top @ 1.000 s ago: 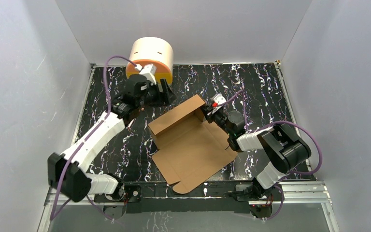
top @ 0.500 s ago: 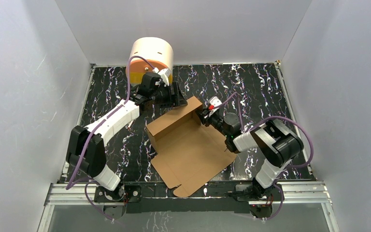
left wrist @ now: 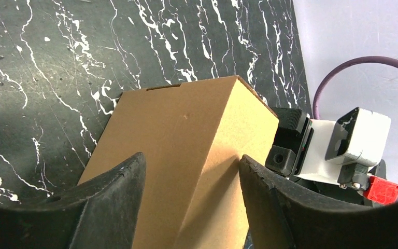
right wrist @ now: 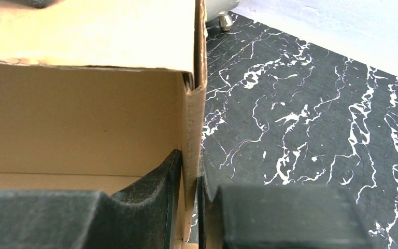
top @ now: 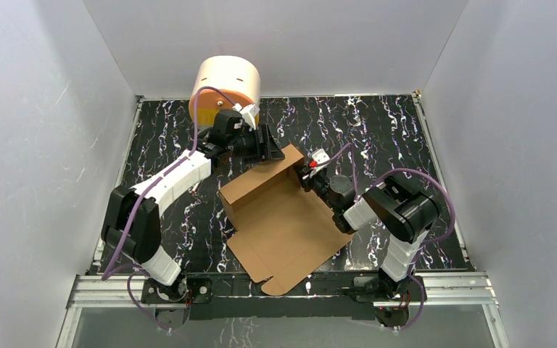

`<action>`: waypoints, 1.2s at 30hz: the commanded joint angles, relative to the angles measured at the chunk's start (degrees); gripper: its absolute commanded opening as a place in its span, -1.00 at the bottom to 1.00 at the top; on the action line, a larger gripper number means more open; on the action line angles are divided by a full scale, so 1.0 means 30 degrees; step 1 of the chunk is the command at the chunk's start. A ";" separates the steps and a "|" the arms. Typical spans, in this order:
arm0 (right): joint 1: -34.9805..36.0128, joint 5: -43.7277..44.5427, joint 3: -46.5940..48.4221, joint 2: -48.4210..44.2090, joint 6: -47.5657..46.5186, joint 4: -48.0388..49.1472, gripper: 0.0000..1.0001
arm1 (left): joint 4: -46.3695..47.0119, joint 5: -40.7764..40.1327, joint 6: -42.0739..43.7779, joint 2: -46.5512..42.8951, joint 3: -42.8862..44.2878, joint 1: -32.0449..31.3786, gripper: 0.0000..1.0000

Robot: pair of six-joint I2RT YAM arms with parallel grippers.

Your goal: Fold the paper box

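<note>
Plain white walls (top: pixel 297 43) — black, white-veined marble tabletop (top: pixel 377 123) between them

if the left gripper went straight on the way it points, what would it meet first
The raised wall of the paper box, right ahead of the open left gripper. Just behind sits the right gripper; depth is unclear.

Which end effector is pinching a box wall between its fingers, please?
The right end effector, clamped on an upright wall of the box; the left end effector straddles the wall, jaws wide.
</note>
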 commanded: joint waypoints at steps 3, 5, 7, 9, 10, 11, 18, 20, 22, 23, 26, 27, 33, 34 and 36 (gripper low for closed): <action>0.0409 0.2704 -0.0091 0.0471 0.0170 0.3181 -0.53 | 0.0188 0.1427 -0.0571 0.0107 -0.0729 0.0078 0.24; 0.0654 0.3694 0.0007 0.0566 0.0081 0.3221 -0.54 | 0.0287 0.1759 -0.0757 0.0135 -0.0894 0.0078 0.24; 0.0928 0.4779 0.0106 0.0693 -0.0086 0.3271 -0.54 | 0.0488 0.2077 -0.1025 0.0086 -0.1120 0.0078 0.23; 0.1117 0.5758 0.0263 0.0740 -0.0132 0.3096 -0.54 | 0.0677 0.2391 -0.1239 0.0071 -0.1348 0.0078 0.22; 0.1156 0.6253 0.0328 0.0792 -0.0106 0.3016 -0.54 | 0.0736 0.2464 -0.1336 0.0059 -0.1469 0.0078 0.22; 0.1224 0.6901 0.0370 0.0799 -0.0019 0.2951 -0.54 | 0.0776 0.2528 -0.1417 0.0054 -0.1579 0.0078 0.21; 0.1285 0.8392 0.0993 0.0806 0.0554 0.1938 -0.53 | 0.1051 0.2767 -0.1816 -0.0254 -0.2030 0.0049 0.19; 0.1329 0.8625 0.1158 0.0840 0.0712 0.1815 -0.53 | 0.1066 0.2940 -0.1911 -0.0319 -0.2034 0.0050 0.19; 0.1351 0.9009 0.1275 0.0750 0.1149 0.1506 -0.52 | 0.1062 0.2973 -0.1939 -0.0386 -0.2076 0.0048 0.19; 0.1350 0.9168 0.1334 0.0709 0.1544 0.1360 -0.52 | 0.1084 0.2951 -0.1969 -0.0426 -0.2120 0.0034 0.19; 0.1342 0.9587 0.1510 0.0572 0.2299 0.0902 -0.50 | 0.1085 0.2845 -0.1951 -0.0532 -0.2208 0.0041 0.18; 0.1357 0.9474 0.1583 0.0566 0.2285 0.0856 -0.49 | 0.1043 0.2840 -0.1945 -0.0520 -0.2224 0.0048 0.18; 0.1358 0.7303 0.1741 0.1085 0.1507 0.2039 -0.41 | 0.0970 0.2643 -0.1883 -0.0804 -0.2189 0.0049 0.20; 0.1359 0.6907 0.1663 0.1150 0.1369 0.2430 -0.40 | 0.0839 0.2386 -0.1738 -0.0896 -0.2160 0.0049 0.21; 0.1358 0.6353 0.1491 0.1101 0.1288 0.2763 -0.35 | 0.0272 0.1647 -0.1051 -0.1137 -0.1937 0.0049 0.22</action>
